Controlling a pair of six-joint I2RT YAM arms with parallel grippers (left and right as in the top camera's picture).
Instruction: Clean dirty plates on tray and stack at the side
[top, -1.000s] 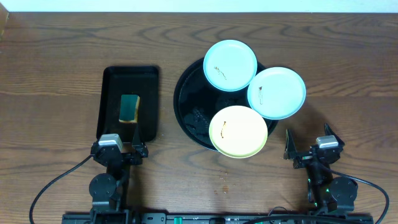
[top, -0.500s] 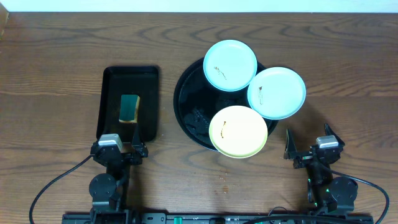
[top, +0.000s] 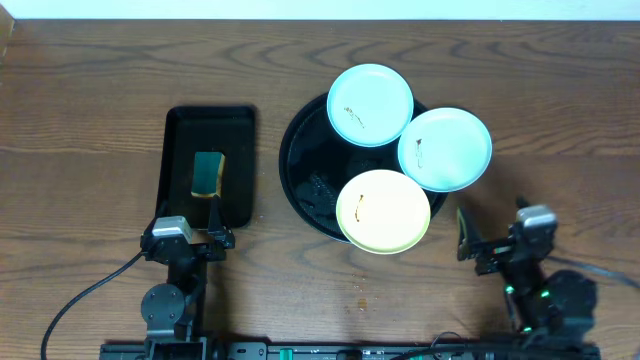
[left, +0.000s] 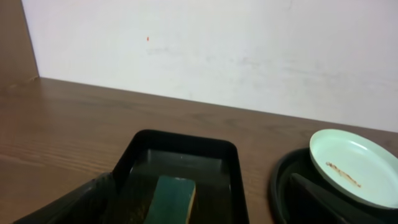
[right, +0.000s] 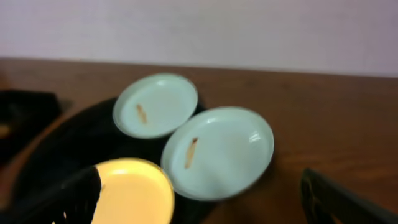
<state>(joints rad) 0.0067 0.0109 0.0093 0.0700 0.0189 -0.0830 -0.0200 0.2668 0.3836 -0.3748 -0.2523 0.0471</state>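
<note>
- Dark wood-grain tabletop (top: 90, 90) carries the round black tray (top: 300, 175), right of centre.
- On it, face up and overhanging its rim, lie the far mint plate (top: 370, 105), the right mint plate (top: 445, 150) and the near yellow plate (top: 383, 211).
- Being round, they have no long axis.
- Neighbouring rims meet; which overlaps is unclear.
- Left gripper (top: 190, 238) and right gripper (top: 497, 240) gape wide, empty.
- Right wrist view is blurred, and it crops the yellow plate.

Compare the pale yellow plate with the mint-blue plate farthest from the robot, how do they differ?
The pale yellow round glossy plate overhangs the large round black tray's near rim; the pale mint-blue round plate overhangs its far rim. The yellow plate's brown smear is about as long as the mint-blue plate's. Both are round and smeared.
</note>
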